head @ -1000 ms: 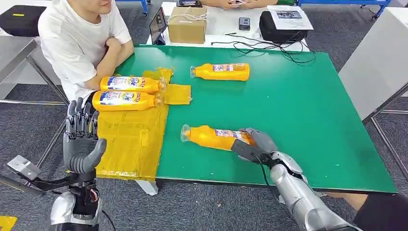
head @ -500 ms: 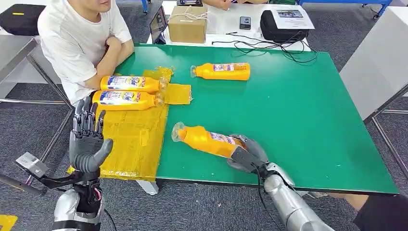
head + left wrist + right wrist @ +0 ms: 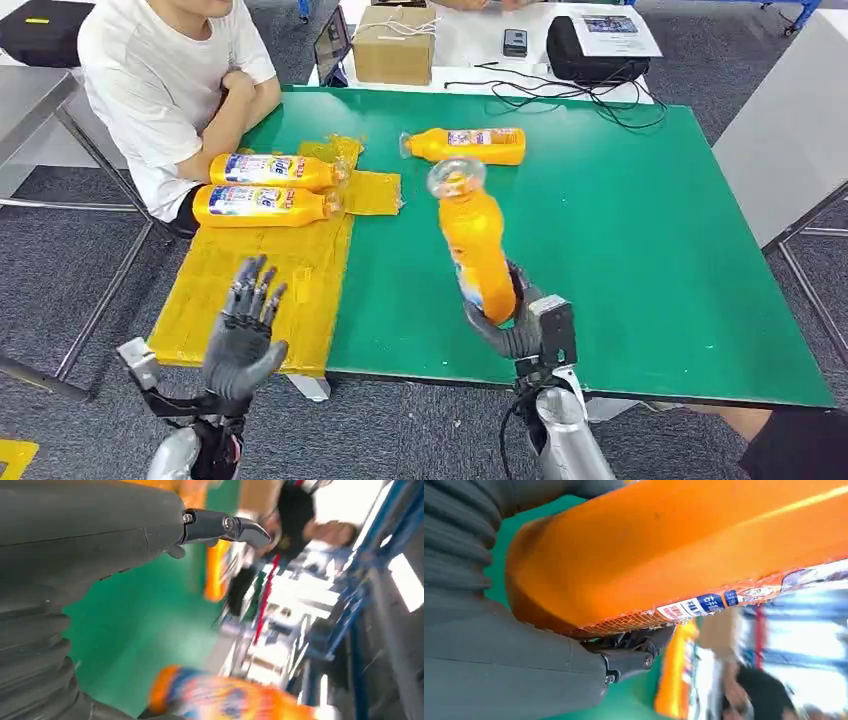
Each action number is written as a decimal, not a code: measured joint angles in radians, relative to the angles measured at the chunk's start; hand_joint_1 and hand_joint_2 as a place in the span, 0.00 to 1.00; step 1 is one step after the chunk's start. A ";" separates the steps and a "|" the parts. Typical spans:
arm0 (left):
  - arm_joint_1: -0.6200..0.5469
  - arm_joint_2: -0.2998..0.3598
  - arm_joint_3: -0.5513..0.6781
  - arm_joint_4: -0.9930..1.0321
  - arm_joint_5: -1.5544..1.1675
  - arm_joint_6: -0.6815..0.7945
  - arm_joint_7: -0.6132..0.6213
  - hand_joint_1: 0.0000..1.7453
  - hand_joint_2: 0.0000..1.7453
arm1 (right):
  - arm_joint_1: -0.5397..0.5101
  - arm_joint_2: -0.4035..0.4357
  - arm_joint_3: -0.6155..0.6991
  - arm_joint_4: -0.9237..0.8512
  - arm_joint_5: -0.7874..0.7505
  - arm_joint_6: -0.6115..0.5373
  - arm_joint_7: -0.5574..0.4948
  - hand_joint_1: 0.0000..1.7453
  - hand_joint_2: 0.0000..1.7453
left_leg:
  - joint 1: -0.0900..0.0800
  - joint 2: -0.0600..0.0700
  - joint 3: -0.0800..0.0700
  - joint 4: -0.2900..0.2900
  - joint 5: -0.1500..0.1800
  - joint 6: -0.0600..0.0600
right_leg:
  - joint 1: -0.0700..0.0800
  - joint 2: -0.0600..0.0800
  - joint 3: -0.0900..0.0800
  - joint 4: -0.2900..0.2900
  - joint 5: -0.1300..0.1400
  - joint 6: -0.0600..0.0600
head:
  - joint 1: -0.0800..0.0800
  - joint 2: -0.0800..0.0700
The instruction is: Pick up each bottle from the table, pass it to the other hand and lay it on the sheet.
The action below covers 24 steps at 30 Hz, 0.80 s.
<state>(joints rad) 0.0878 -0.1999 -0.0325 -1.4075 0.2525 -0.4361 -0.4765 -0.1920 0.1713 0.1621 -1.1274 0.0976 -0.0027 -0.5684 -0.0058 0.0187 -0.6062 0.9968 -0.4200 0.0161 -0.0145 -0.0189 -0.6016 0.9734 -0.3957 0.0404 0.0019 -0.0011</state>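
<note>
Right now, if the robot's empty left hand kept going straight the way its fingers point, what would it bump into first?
Probably the yellow sheet: the open left hand points up over it. Farther along lie two bottles. Its height above the table is hard to judge, so it might pass over.

left hand (image 3: 243, 342): raised at near left, palm up, fingers spread, holding nothing | right hand (image 3: 517, 325): near centre, gripping the base of an upright bottle (image 3: 474, 246)
</note>
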 measured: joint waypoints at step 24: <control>-0.025 -0.009 -0.256 0.115 -0.243 0.140 -0.088 0.00 1.00 | -0.007 0.072 0.195 0.005 0.232 -0.043 -0.022 1.00 1.00 | 0.000 0.000 -0.002 0.000 0.000 0.000 | 0.000 0.000 -0.002 0.000 0.000 0.000 | 0.000 0.000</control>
<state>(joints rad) 0.0626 -0.2087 -0.2884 -1.2921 0.0092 -0.2964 -0.5649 -0.1988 0.2434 0.3570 -1.1224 0.3295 -0.0454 -0.5909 -0.0056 0.0186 -0.6086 0.9968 -0.4198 0.0161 -0.0143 -0.0191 -0.6032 0.9736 -0.3955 0.0404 0.0019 -0.0011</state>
